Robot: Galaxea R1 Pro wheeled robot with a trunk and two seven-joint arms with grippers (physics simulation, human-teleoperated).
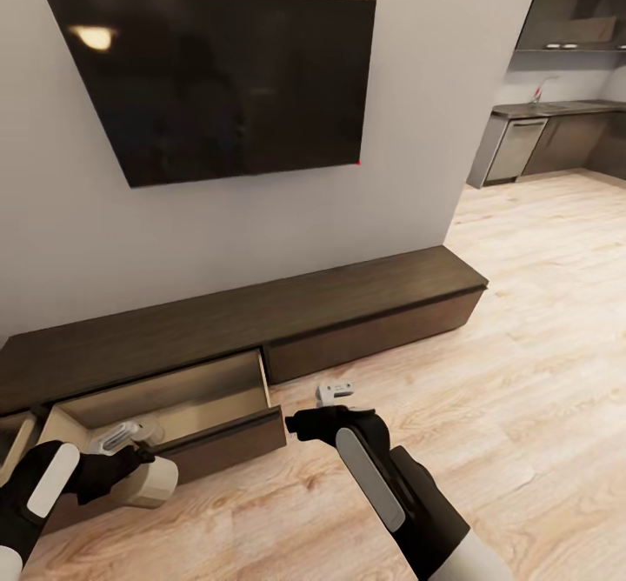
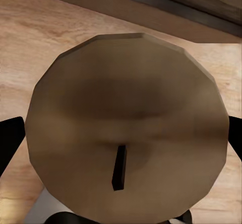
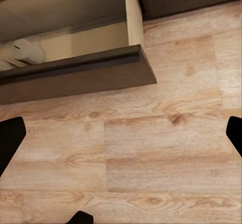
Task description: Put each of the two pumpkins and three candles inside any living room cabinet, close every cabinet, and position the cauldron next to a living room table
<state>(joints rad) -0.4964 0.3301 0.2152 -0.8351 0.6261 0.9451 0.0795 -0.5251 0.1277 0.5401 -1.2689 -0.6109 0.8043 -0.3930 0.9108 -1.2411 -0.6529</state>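
The low dark-brown cabinet (image 1: 261, 320) runs along the wall under a black television (image 1: 217, 76), and one of its drawers (image 1: 174, 407) is pulled out over the wooden floor (image 1: 522, 346), showing its light beige inside. The left end effector (image 1: 122, 450) is clenched around a pale beige candle (image 1: 152, 483), which it holds just in front of the open drawer's dark front panel, above the floor. From the left wrist camera the candle (image 2: 126, 128) is seen end-on, its round top with a short dark wick facing the lens, a black finger (image 2: 10, 138) at each side of it and the drawer front just beyond. The right end effector (image 1: 335, 394) hangs released over bare floor, just beside the drawer's right corner; its black fingertips (image 3: 10, 138) sit wide apart at the edges of the right wrist picture, with nothing between them. That picture also looks into the open drawer (image 3: 75, 32), where a pale rounded thing (image 3: 27, 50) lies near the front panel; what it is I cannot tell.
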